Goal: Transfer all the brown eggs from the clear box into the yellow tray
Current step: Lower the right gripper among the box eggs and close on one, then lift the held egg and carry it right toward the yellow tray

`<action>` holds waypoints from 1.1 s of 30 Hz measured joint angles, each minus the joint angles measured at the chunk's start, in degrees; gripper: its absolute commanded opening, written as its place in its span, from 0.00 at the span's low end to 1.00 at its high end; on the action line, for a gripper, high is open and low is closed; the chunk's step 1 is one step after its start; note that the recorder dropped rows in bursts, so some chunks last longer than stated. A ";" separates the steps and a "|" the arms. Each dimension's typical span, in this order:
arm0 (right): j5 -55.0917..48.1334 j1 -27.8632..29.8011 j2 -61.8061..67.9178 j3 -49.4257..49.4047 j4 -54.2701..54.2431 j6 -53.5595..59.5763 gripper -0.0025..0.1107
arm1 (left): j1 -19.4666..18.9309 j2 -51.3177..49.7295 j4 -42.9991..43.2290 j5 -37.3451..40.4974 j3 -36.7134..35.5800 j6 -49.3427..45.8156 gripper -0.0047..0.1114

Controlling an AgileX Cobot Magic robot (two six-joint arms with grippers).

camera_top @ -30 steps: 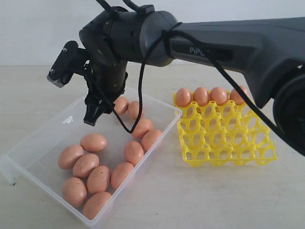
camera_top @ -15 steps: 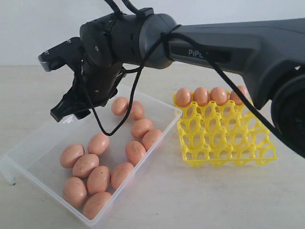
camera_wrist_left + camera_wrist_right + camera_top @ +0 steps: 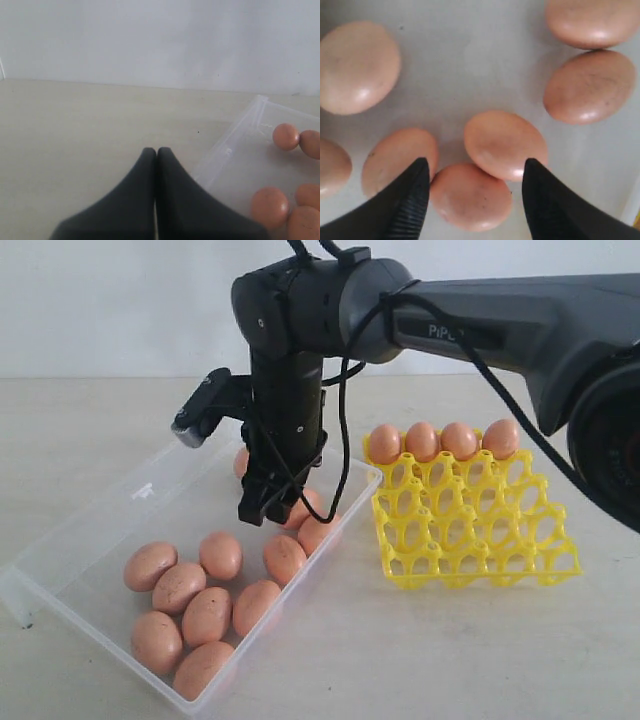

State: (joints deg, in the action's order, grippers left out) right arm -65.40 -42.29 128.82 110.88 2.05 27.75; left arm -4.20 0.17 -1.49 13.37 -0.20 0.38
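Jaws: right gripper [image 3: 475,167] is standing apart, hanging empty over brown eggs [image 3: 505,145]; left gripper [image 3: 156,151] is pressing together, holding nothing.
Surface: pale table [image 3: 450,660] is carrying everything; white wall [image 3: 100,300] is rising behind.
Box: clear box [image 3: 90,540] is holding the loose brown eggs.
Tray: yellow tray [image 3: 470,530] is sitting just beside the box, carrying four eggs [image 3: 440,440] along its far row.

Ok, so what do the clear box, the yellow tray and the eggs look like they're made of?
Clear box: probably thin transparent plastic, glossy; the table shows through its walls.
Yellow tray: looks like moulded plastic, with a uniform bright colour and a smooth open lattice.
Brown eggs: matte shell with soft highlights and faint speckles; whether real or imitation, I can't tell.
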 measured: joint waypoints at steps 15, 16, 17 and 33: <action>6.11 -1.15 0.00 0.00 -12.48 -27.75 0.50 | 0.00 0.00 0.00 -1.18 0.00 0.00 0.00; 5.82 -1.15 0.00 0.00 -14.21 -28.30 0.50 | 0.00 0.00 0.00 -1.70 0.00 0.00 0.00; 5.45 -1.15 0.00 0.00 -17.21 -30.00 0.50 | 0.00 0.00 0.00 -3.25 0.00 0.00 0.00; 1.44 -1.15 5.29 0.36 -18.07 -33.97 0.50 | 0.00 0.00 0.00 -16.68 0.00 0.00 0.00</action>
State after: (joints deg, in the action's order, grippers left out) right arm -63.96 -43.44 134.11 111.23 -16.02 -6.22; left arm -4.20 0.17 -1.49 -3.31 -0.20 0.38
